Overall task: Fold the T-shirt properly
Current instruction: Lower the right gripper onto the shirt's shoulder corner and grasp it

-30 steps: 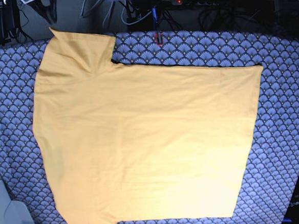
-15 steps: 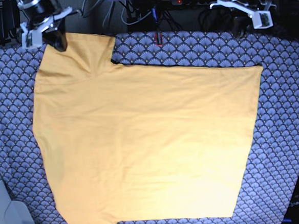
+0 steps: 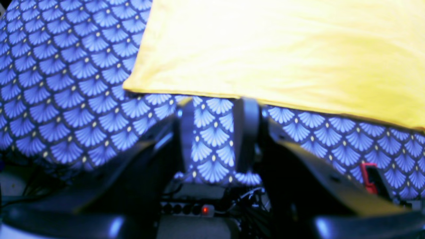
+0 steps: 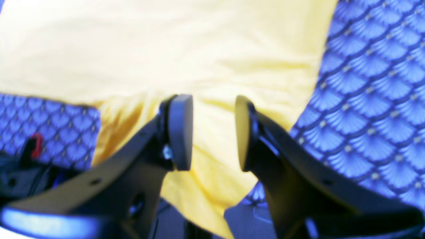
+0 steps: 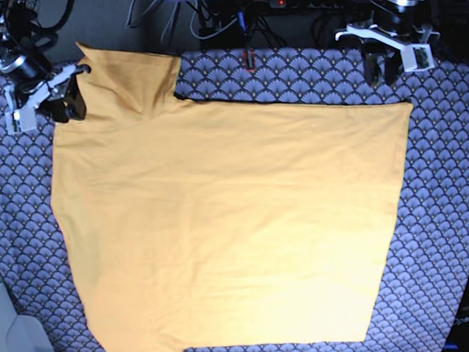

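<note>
Across the patterned worktop [image 5: 454,209], the yellow-orange T-shirt [image 5: 230,225] lies spread flat, one sleeve reaching toward the far edge. At that sleeve's outer edge, the right tool [image 5: 67,105] hangs with its jaws spread; in the wrist view yellow cloth shows between its pads [image 4: 181,131], with nothing pinched. Near the shirt's far hem corner, the left tool [image 5: 381,67] hovers over bare tablecloth just beside the hem, jaws parted and empty.
</note>
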